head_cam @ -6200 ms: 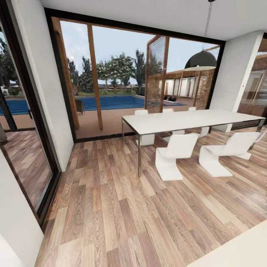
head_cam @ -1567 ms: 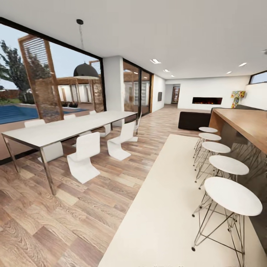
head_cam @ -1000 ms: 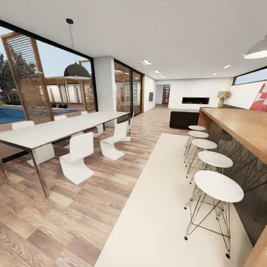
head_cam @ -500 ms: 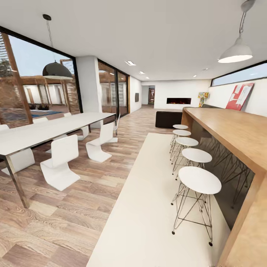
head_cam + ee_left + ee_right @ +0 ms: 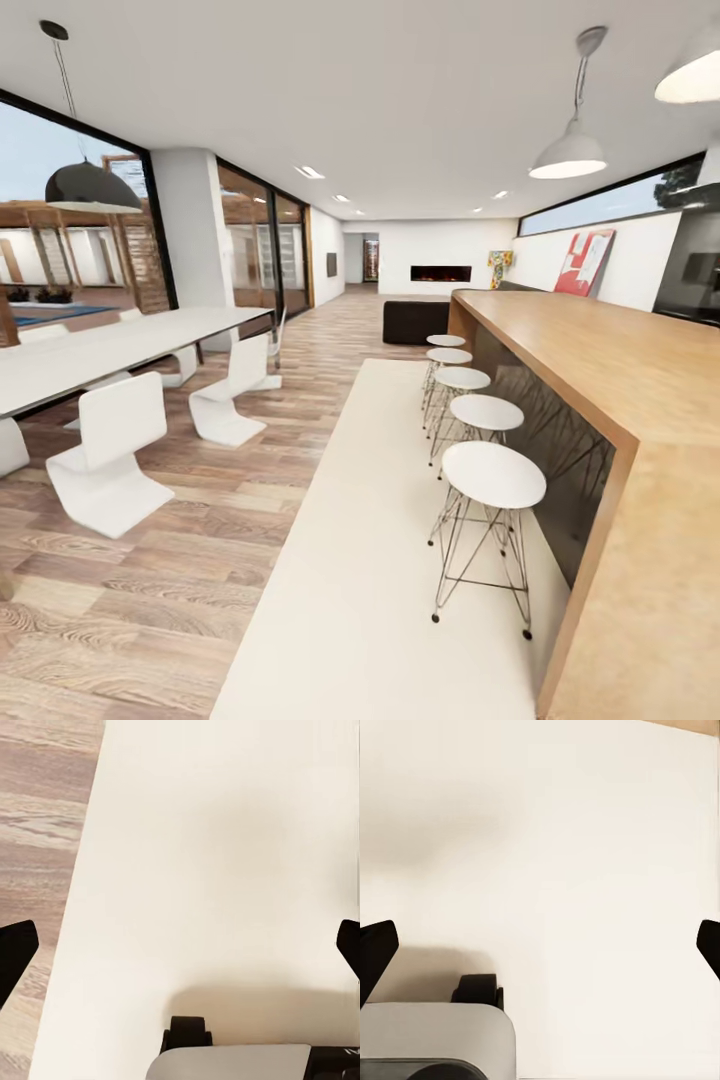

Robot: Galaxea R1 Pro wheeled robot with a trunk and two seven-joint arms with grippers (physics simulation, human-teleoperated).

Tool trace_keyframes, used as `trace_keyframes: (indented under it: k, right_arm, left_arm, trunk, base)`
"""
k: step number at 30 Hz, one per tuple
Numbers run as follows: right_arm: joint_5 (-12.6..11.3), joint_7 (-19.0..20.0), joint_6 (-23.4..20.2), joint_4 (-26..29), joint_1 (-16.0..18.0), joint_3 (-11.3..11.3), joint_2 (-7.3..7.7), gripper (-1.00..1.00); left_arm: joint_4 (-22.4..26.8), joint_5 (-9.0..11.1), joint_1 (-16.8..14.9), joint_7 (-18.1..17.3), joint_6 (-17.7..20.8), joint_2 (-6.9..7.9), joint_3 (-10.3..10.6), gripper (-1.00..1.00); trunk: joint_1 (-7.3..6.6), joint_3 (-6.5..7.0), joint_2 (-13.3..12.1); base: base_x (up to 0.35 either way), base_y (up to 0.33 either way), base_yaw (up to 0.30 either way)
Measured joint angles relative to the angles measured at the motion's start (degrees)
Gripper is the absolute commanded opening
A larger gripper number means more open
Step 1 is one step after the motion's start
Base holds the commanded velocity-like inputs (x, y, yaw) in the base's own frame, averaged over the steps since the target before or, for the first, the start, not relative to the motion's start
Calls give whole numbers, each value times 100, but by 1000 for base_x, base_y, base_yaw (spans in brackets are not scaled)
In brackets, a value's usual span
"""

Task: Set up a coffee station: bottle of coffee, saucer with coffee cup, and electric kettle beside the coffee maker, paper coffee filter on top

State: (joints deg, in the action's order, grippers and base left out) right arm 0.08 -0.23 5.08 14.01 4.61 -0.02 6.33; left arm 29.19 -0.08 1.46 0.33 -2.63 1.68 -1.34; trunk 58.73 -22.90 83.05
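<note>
A long cream rug [image 5: 400, 560] runs ahead between the wood floor [image 5: 150, 600] and the wooden bar worktop [image 5: 600, 370], whose edge lines five white stools [image 5: 493, 475]. A white dining table [image 5: 90, 350] flanks the left. Both the left end effector [image 5: 180, 945] and right end effector [image 5: 540, 945] hang spread wide over the rug. No coffee items are visible.

The head camera looks level down the room along the cream rug [image 5: 400, 560] at centre. Both wrist cameras face straight down, close above that rug [image 5: 217, 870] [image 5: 555, 855].
</note>
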Motion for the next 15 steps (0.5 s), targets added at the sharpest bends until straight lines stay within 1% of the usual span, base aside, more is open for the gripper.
trace_keyframes:
  k: [15]
  right_arm:
    - [0,1,0,0,0,1,0,100]
  left_arm:
    - [0,0,0,4,0,-3,0,100]
  trunk:
    - [0,36,0]
  base:
    - [0,0,-257]
